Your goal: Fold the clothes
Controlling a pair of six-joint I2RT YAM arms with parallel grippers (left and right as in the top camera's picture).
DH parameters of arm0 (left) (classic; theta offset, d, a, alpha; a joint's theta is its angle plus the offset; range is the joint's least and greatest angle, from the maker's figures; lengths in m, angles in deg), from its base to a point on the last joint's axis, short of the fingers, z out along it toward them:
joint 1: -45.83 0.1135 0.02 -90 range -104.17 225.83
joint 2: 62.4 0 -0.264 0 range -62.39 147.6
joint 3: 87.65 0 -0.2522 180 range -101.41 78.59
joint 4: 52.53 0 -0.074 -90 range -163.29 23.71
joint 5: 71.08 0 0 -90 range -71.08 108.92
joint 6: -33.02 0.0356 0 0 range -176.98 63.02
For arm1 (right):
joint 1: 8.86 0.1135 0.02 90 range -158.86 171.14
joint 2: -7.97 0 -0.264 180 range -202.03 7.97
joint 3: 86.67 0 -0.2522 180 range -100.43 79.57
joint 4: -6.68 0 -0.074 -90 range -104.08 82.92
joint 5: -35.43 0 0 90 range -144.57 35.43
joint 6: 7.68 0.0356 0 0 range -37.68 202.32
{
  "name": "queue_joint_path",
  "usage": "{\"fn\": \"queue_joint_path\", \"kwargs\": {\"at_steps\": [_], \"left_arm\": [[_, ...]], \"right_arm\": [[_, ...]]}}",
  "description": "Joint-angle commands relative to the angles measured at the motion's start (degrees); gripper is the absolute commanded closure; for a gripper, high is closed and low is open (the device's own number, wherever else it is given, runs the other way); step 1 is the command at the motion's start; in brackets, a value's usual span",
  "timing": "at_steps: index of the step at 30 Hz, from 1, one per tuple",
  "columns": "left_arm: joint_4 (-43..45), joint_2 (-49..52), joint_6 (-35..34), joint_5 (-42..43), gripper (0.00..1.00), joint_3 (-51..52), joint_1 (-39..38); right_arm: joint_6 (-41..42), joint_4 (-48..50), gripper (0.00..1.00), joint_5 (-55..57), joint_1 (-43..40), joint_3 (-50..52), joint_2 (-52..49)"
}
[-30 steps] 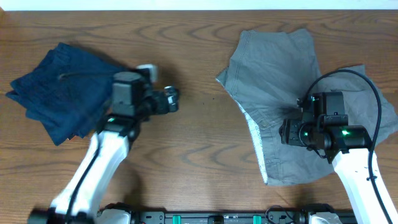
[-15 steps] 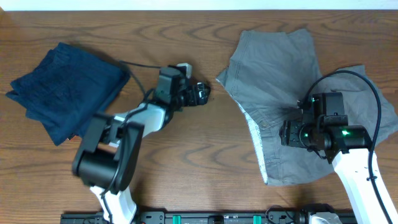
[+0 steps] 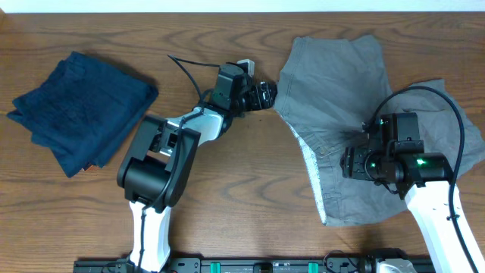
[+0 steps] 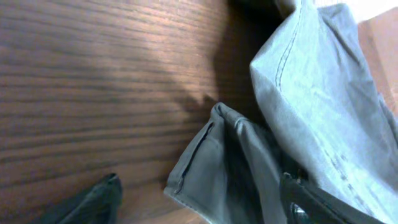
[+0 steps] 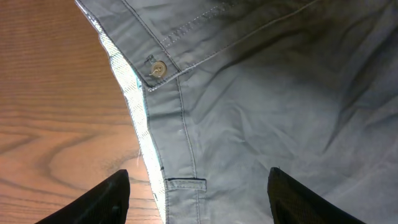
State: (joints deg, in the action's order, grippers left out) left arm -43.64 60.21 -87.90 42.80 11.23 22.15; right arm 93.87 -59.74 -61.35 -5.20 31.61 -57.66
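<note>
Our grey shorts (image 3: 333,80) lie rumpled on the counter's (image 3: 242,201) right side, soft and limp, so we judge the stitched hem (image 4: 191,157) and buttoned waistband (image 5: 163,74) the surest holds, while left tool (image 4: 205,202) and right tool (image 5: 196,190) both gape, grasping nothing.

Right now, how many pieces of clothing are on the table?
2: the grey shorts spread out on the right side, and a folded navy garment on the left. Nothing else appears hidden.

The folded garment (image 3: 79,106) lies left on the table (image 3: 227,189), the shorts (image 3: 341,83) right.
</note>
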Motion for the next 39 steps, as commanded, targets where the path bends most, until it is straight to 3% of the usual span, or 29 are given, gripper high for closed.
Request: {"fn": "queue_joint_path", "kwargs": {"at_steps": [1, 2, 12, 16, 19, 25, 29, 33, 39], "left_arm": [[-0.85, 3.65, -3.69, -2.19, 0.2, 0.57, -1.73], [-0.98, 3.65, -3.65, -2.95, 0.22, 0.59, -2.21], [-1.77, 3.63, -3.65, -3.56, 0.94, 0.59, -2.71], [-3.76, 1.77, -3.43, -3.32, 0.94, 0.59, -0.68], [-10.75, -3.3, -0.22, -3.37, 0.94, 0.57, 1.95], [-38.71, -21.03, 1.88, -3.39, 0.94, 0.57, 9.11], [-55.65, -30.8, 8.61, -3.63, 0.94, 0.57, 12.22], [-65.48, -35.04, 11.93, -4.5, 0.94, 0.59, 12.79], [-72.28, -34.84, 12.31, -4.48, 0.94, 1.22, 12.63]], "right_arm": [[0.61, 0.0, 0.3, 0.37, 0.04, -0.26, 0.11], [0.61, -0.02, 0.31, 0.37, 0.04, -0.24, 0.11], [0.61, -0.02, 0.3, 0.37, 0.04, -0.26, 0.11], [0.61, 0.39, 0.3, 0.61, 0.04, -0.24, 0.11], [0.61, 0.92, 0.3, 1.05, 0.02, -0.26, 0.11], [1.64, 5.81, 0.3, 4.81, -0.02, -0.26, 0.09], [1.95, 12.2, 0.31, 6.58, 0.0, -0.26, -0.94], [1.22, 18.69, 0.34, 2.19, 0.07, -0.26, -4.31], [-6.1, 27.17, 0.37, -11.56, 1.07, -3.02, -13.46]]}}
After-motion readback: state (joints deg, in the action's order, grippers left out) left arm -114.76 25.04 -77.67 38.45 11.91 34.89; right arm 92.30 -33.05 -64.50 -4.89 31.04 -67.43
